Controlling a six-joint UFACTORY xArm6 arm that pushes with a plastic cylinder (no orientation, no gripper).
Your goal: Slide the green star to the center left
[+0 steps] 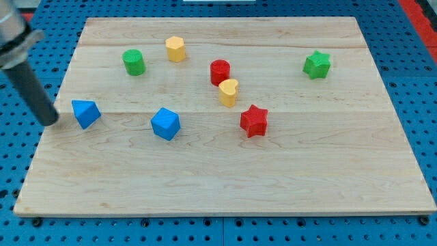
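— Where does the green star (317,65) lie?

— Near the board's (225,184) right edge, toward its top right corner, standing apart from every other block.

— And my tip (52,121)?

— At the left edge, about mid-height, just beside the blue triangular block (85,113). It is a bare rod, gripping nothing. The whole board lies between it and the star, with the red star (254,120) and blue cube (165,124) in the middle.
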